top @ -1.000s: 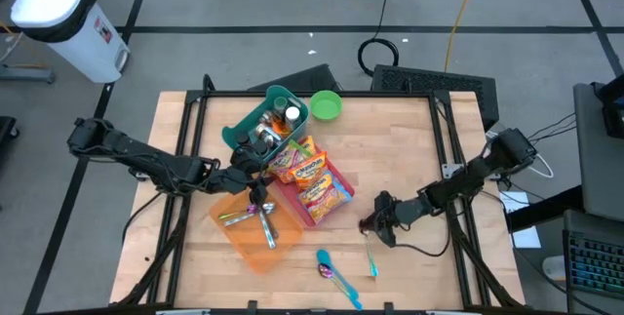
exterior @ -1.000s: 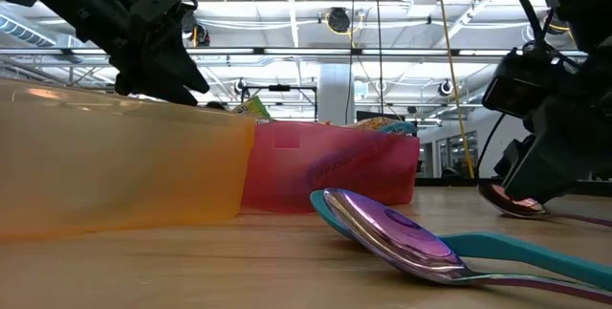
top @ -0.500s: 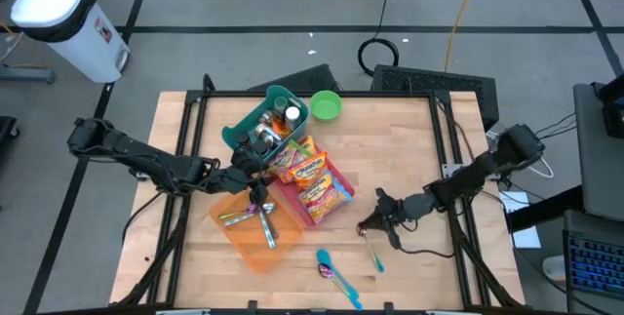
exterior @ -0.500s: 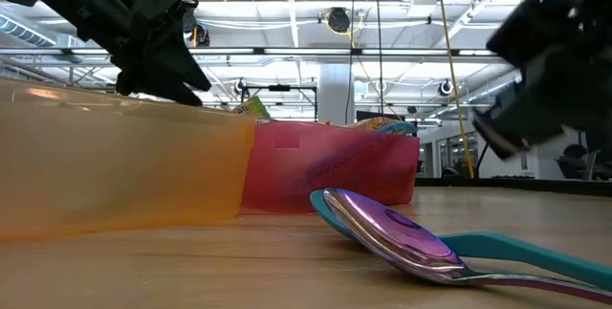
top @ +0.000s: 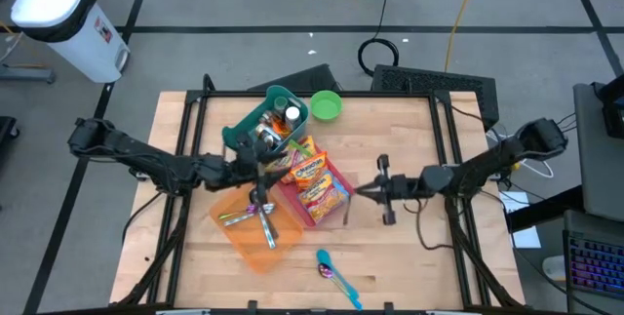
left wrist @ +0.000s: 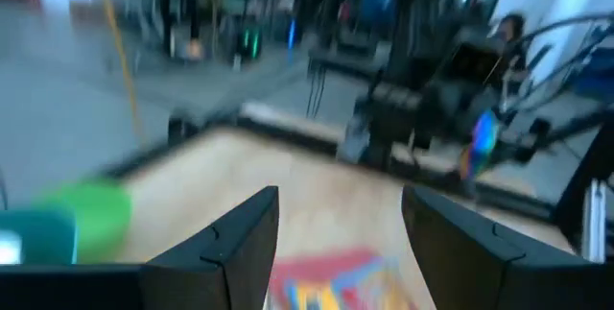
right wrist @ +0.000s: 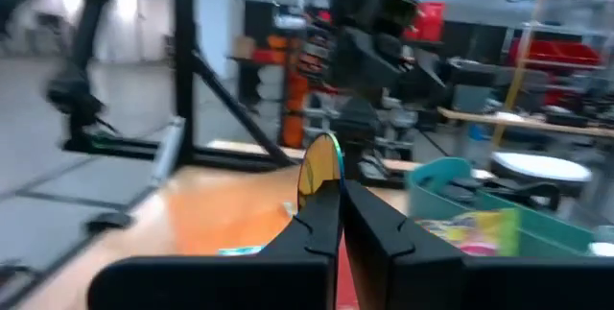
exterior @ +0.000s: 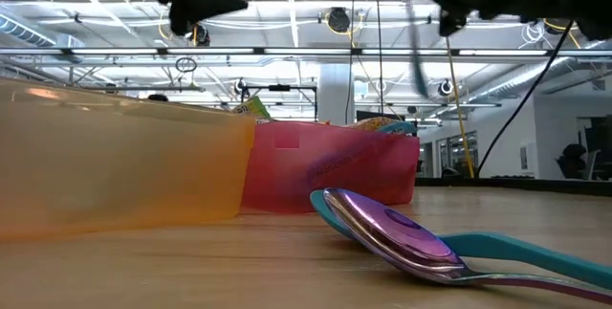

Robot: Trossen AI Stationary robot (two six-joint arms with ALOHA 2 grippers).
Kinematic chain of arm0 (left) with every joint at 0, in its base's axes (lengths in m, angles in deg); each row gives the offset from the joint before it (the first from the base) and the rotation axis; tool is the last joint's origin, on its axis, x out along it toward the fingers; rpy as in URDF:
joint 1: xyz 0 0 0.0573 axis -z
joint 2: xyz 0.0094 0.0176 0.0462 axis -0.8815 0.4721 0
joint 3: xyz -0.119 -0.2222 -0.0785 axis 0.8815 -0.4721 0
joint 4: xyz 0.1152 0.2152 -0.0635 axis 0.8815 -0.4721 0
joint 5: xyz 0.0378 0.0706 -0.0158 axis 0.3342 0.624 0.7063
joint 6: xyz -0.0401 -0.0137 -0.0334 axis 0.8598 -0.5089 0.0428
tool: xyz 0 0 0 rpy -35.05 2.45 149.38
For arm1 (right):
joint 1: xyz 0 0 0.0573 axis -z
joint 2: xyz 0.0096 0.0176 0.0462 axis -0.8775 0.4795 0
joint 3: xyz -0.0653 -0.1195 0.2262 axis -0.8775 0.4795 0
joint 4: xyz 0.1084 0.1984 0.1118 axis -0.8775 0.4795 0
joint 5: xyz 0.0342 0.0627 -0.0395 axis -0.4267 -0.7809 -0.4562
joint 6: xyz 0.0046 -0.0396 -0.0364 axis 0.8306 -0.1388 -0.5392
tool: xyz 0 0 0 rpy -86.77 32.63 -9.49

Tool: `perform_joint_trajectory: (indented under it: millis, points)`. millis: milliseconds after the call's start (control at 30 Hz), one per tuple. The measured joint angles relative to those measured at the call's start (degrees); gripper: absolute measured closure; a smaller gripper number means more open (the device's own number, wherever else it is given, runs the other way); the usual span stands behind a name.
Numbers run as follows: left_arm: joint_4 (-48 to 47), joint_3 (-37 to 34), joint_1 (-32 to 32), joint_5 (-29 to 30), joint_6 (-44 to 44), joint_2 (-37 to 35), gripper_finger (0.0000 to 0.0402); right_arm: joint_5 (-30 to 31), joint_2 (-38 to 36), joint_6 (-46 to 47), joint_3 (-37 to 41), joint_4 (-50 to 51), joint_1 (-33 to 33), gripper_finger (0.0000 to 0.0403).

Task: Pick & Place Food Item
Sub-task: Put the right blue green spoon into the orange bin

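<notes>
R gripper pinches a spoon, lifted just beside the red bin of snack packets. L gripper – fingers spread, empty – hangs over teal bin / orange bin edge. Purple spoon lies near table front – green bowl behind.

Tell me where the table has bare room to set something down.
Bare wood lies between the right gripper, shut on a spoon, and the green bowl. It is crowded where the teal bin, red bin and orange bin cluster under the left gripper.
</notes>
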Motion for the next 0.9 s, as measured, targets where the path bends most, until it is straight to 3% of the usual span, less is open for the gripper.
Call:
perform_joint_trajectory:
  millis: [133, 233, 333, 433, 600, 900]
  points:
    - [8.26, 0.29, -1.31, -2.43, -6.68, 1.11, 0.0172, 0.01, 0.67, -2.66, -5.97, 8.99, 3.7, 0.0403]
    - [4.61, 3.24, -3.38, -8.44, -6.23, 2.64, 0.0169, 0.32, 1.67, -5.11, -11.38, 17.32, 5.39, 0.0403]
    - [-3.17, 9.22, -4.88, -10.01, -5.47, 5.51, 0.0151, 4.84, 3.37, -8.76, -15.67, 22.84, 5.67, 0.0403]
    - [-9.42, 15.11, -5.38, -10.22, -6.44, 9.05, 0.0119, 9.97, 5.42, -11.94, -17.3, 23.47, 5.58, 0.0403]
    - [-9.8, 21.88, -5.31, -13.19, -10.39, 17.12, 0.0076, 12.91, 7.16, -12.94, -17.23, 23.29, 5.49, 0.0403]
    - [-9.88, 26.97, -5.31, -13.3, -12.99, 27.32, 0.0062, 13.53, 7.26, -14.48, -17.23, 21.31, 4.55, 0.0403]
